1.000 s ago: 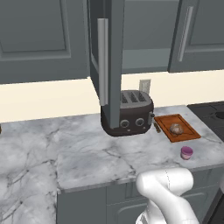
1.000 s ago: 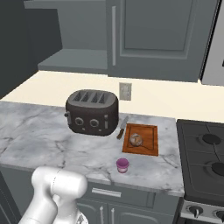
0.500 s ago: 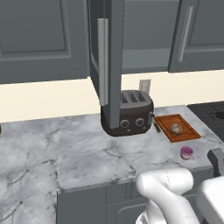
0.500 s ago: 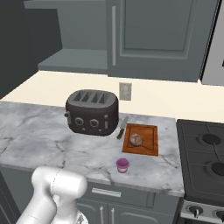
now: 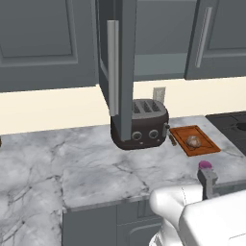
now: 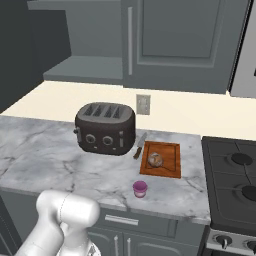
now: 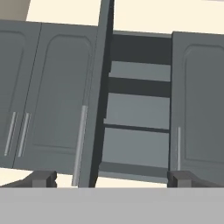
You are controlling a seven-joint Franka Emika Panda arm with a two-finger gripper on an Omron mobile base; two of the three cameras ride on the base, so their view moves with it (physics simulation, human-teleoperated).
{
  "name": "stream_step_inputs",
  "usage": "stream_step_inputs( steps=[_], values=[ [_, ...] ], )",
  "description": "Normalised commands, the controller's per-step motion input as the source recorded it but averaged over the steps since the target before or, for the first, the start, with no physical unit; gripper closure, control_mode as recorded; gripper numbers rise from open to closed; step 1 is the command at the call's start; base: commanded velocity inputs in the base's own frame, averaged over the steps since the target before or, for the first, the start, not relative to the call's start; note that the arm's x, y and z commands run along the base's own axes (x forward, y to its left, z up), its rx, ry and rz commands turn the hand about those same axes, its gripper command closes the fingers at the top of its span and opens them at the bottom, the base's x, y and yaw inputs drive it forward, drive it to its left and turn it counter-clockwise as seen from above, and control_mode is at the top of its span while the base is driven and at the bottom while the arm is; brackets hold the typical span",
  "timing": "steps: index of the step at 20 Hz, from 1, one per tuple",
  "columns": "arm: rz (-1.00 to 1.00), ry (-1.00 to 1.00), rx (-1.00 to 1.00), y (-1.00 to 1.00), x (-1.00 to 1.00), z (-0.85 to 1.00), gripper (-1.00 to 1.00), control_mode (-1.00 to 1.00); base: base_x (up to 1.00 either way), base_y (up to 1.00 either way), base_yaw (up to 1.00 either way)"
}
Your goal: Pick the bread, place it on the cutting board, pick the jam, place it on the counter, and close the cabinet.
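The brown bread lies on the reddish cutting board, right of the toaster. The pink jam stands on the marble counter near its front edge, in front of the board. The cabinet on the wall is open, its door swung out edge-on with a long pale handle. My gripper is open and empty, low in front of the counter and pointing up at the cabinet. One of its fingers rises just below the jam.
A dark toaster stands under the open door. A black stove borders the counter on the right. Closed wall cabinets flank the open one. An outlet is on the cream wall.
My hand has come up into the lower right of the left base view and moved left toward the jam. Bread, jam and cabinet door have stayed put.
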Motion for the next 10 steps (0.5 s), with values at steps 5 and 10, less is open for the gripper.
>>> stream_step_inputs(
  steps=[5,10],
  values=[
    [-0.03,0.0,0.0,0.25,0.0,-0.02,-1.0,-1.0,0.0,0.0,0.0],
    [-0.07,0.0,0.0,0.27,0.07,-0.06,-1.0,-1.0,0.0,0.0,0.0]
  ],
)
